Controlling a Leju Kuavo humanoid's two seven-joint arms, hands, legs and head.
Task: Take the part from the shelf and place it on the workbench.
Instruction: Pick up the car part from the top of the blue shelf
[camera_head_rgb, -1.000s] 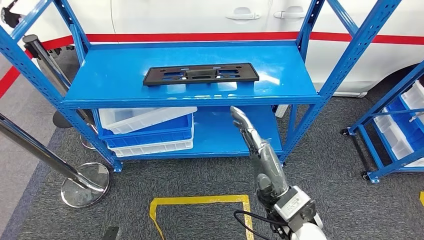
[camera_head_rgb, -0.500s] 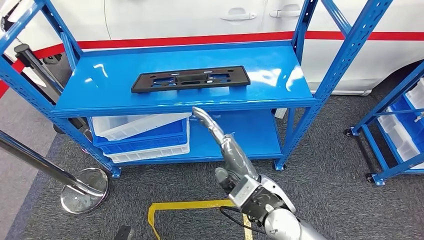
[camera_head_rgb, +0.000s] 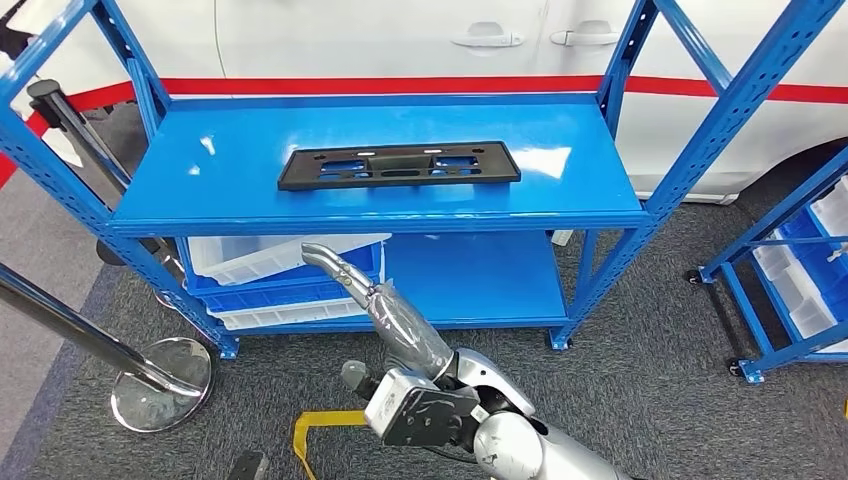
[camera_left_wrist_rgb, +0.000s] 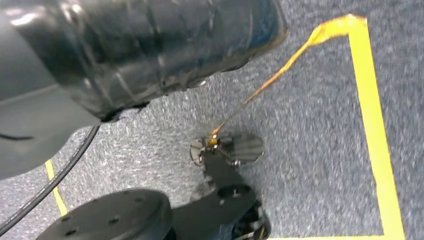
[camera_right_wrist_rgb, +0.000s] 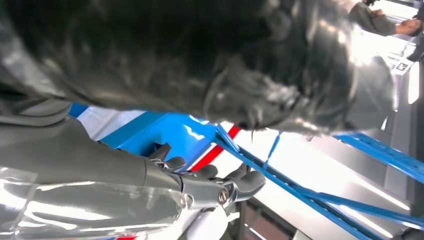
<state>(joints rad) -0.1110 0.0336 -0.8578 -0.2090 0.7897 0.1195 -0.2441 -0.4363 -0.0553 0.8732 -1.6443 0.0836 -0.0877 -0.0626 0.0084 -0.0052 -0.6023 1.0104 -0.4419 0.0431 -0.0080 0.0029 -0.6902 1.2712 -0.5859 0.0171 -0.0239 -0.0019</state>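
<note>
- The right hand (camera_head_rgb: 375, 295) has swung across the head view over the last second — from in front of the right half of the shelf's front edge to below its left-centre, now over the stacked bins on the lower level.
- Its fingers (camera_head_rgb: 330, 264) are stretched out straight and hold nothing, so the hand is open; its fingertips sit just under the front lip of the top shelf (camera_head_rgb: 200, 195), not yet above it.
- The whole picture also shifted a little between frames, so part of that sweep is the camera moving, not the arm alone.
- The part (camera_head_rgb: 398, 165) — a flat black plate with cut-outs — lies untouched in the middle of the top shelf, its long side parallel to the front edge, well apart from the hand.
- Judgement: this is the approach step; the hand must rise above the front edge and reach in before any grasp, and the carry to the desk has not begun.
- The left hand: the left wrist view looks at grey floor and yellow tape (camera_left_wrist_rgb: 372, 125), and I cannot tell whether that hand is open or closed.
- Counts: one part; one shelf unit ahead with two levels; three stacked bins (camera_head_rgb: 290, 285) on the lower level, white and blue; one more blue rack (camera_head_rgb: 790, 290) at the right; one chrome post base (camera_head_rgb: 160, 385) on the floor at the left.
</note>
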